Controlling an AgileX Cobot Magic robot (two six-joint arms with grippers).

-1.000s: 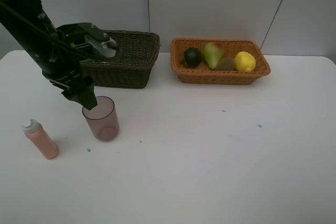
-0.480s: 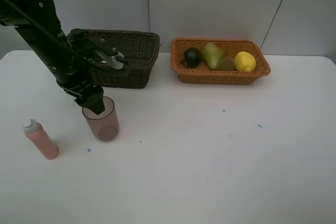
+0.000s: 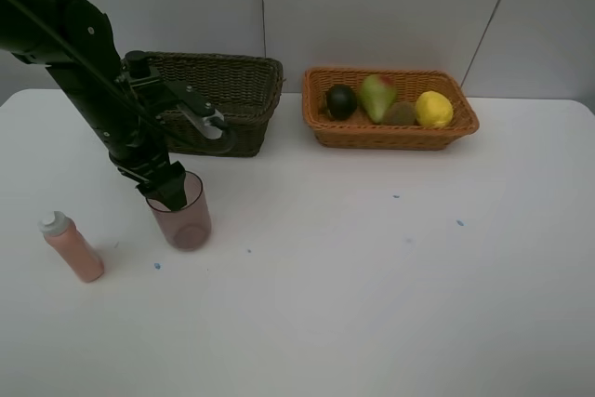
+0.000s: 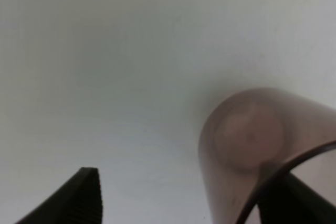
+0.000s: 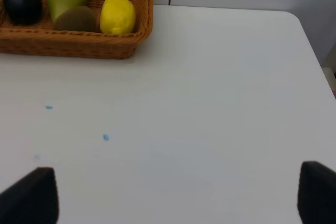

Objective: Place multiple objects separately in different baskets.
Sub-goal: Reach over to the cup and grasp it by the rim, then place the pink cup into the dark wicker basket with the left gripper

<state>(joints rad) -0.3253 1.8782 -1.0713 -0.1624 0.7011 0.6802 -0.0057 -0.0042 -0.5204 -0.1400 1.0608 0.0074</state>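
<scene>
The translucent pinkish cup point(image 3: 182, 218) stands upright on the white table point(image 3: 353, 267). My left gripper point(image 3: 173, 191) is open at its rim on the far left side. In the left wrist view the cup point(image 4: 252, 140) lies between the fingers point(image 4: 84, 199), and one finger shows through its wall, so the jaws straddle the wall. The pink white-capped bottle point(image 3: 72, 247) stands left of the cup. My right gripper point(image 5: 173, 198) is open and empty over bare table. The marker is out of view, and the top of the dark green bottle shows in the dark brown basket.
The dark brown basket point(image 3: 232, 90) stands behind the left arm. The orange-tan basket point(image 3: 390, 135) at the back right holds the dark green fruit point(image 3: 341, 100), pear point(image 3: 376, 95), kiwi point(image 3: 402, 114) and lemon point(image 3: 433, 109); it also shows in the right wrist view point(image 5: 79, 45).
My left arm has swung its wrist to the right and lowered the open gripper onto the cup's rim. The cup and the bottle have not moved.
</scene>
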